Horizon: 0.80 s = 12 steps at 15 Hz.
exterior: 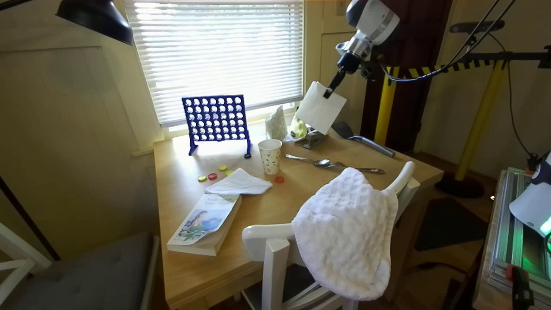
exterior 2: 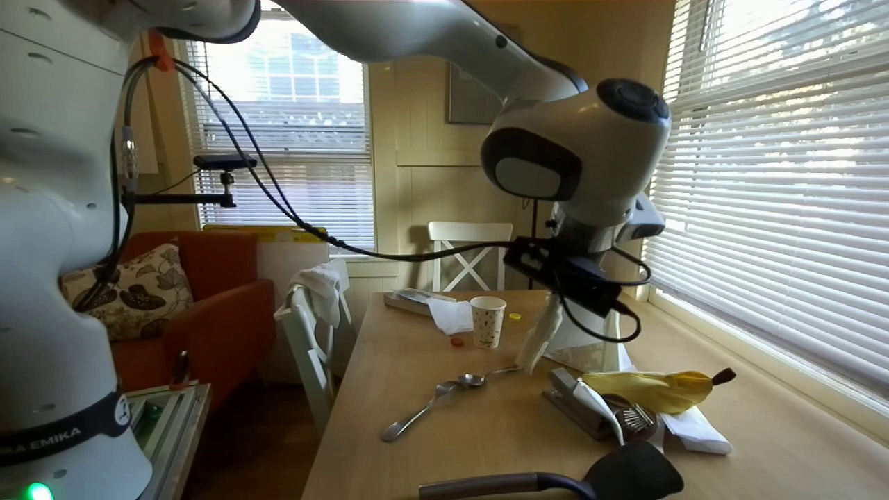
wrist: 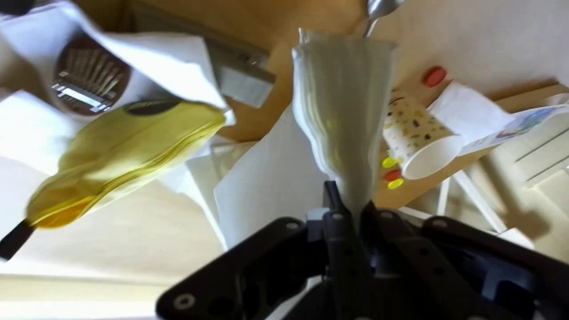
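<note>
at upper right of an exterior view, the gripper [exterior: 328, 93] clamps a white napkin stack [exterior: 319, 113] near its top edge, so the layers hang free.

Franka Emika Panda arm [exterior 2: 55, 243]: glossy white, rounded shells. Black base band [exterior 2: 66, 436]: pale lettering, "KA EMIKA" legible; round emblem [exterior 2: 123, 410] on it. Below band: green lamp [exterior 2: 39, 492], lit. Above band: small oval marks [exterior 2: 25, 130] on shells; orange clip [exterior 2: 161, 52] on black cables [exterior 2: 410, 257]. Farthest out from band: silver wrist collar [exterior 2: 587, 235], black Robotiq gripper [wrist: 350, 196], pale screw heads [wrist: 184, 301] on its links.
</note>
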Each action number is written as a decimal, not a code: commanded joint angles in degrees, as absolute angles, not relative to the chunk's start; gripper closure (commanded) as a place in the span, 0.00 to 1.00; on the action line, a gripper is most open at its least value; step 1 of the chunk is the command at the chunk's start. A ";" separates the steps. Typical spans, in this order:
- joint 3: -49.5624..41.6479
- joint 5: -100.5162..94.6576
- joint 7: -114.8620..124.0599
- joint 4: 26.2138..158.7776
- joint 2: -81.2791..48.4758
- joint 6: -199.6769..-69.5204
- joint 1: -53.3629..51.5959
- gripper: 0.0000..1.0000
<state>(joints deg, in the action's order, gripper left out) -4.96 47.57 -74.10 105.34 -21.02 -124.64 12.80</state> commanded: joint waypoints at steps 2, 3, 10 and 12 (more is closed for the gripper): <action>-6.25 41.41 -64.15 97.90 -21.47 -134.27 11.52 0.98; -6.11 39.53 -61.47 95.58 -22.44 -135.92 11.25 0.98; -0.65 29.91 -53.69 88.63 -26.11 -138.19 13.10 0.93; -0.15 30.03 -53.75 88.65 -26.32 -138.19 13.50 0.93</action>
